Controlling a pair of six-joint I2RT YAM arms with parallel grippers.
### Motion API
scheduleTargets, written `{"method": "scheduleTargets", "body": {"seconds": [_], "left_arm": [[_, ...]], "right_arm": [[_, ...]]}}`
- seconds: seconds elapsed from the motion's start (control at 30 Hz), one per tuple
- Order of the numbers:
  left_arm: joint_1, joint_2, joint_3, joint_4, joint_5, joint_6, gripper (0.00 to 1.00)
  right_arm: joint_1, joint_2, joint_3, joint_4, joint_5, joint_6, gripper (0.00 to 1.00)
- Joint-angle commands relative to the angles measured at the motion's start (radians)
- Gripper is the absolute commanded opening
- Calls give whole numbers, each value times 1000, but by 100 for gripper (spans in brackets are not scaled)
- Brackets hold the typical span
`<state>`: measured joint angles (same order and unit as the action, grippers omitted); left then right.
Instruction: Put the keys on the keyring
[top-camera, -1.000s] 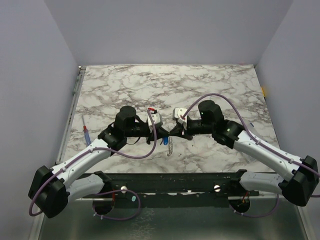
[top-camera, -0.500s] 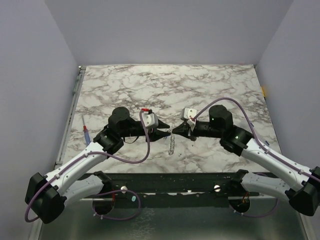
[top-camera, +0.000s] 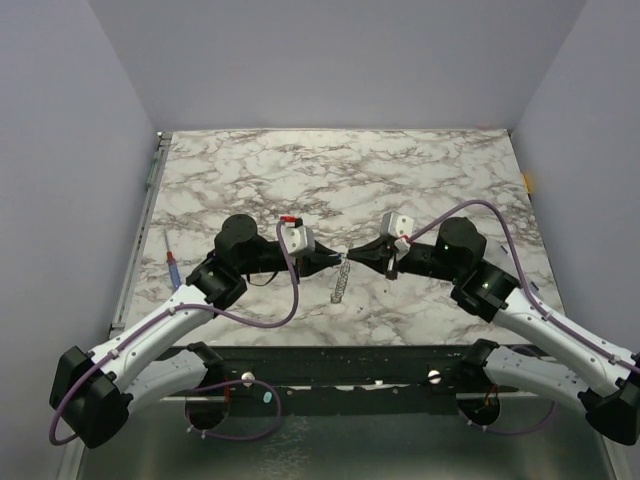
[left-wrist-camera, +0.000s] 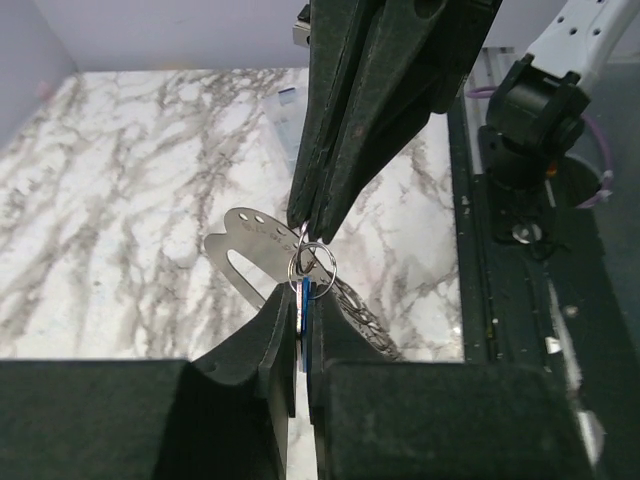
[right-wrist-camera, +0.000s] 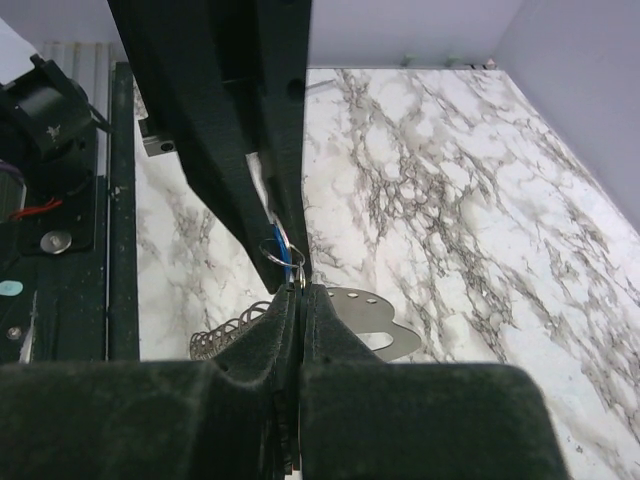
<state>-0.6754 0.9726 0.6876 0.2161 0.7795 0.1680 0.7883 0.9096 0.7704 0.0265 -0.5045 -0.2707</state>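
In mid-air over the desk (top-camera: 420, 170): the keyring (left-wrist-camera: 313, 262), with a flat silvery key (left-wrist-camera: 250, 238) touching it and a beaded chain (top-camera: 339, 288) hanging below. Pinched at its top by the right jaws, fully closed. Just beneath, left jaws at a narrow gap, clamping a blue-headed key (left-wrist-camera: 305, 298) at the ring.

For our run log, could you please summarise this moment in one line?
left gripper: shut on blue key | right gripper: shut on keyring | chain: hanging from keyring | threaded: cannot tell
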Motion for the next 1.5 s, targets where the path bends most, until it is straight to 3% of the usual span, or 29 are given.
{"method": "scheduleTargets", "body": {"seconds": [0.0,0.97,1.03,1.13,1.23,1.33,1.47], "left_arm": [[-1,7,-11,29,-12,-17,0],[-6,47,-17,54,-68,-49,1],[-10,48,-17,54,-72,-53,7],[-14,38,-20,56,-67,-44,36],[-15,3,-32,57,-80,-23,52],[-12,-38,-43,46,-96,0,59],[0,-76,-37,21,-94,32,57]], "right_arm": [[5,-19,-7,74,21,28,1],[6,-65,-111,434,216,267,1],[6,-52,-111,433,219,282,1],[5,-44,-116,437,210,300,1],[5,-42,-112,425,188,298,1],[5,-44,-114,413,163,292,1],[5,-53,-127,407,116,286,1]]}}
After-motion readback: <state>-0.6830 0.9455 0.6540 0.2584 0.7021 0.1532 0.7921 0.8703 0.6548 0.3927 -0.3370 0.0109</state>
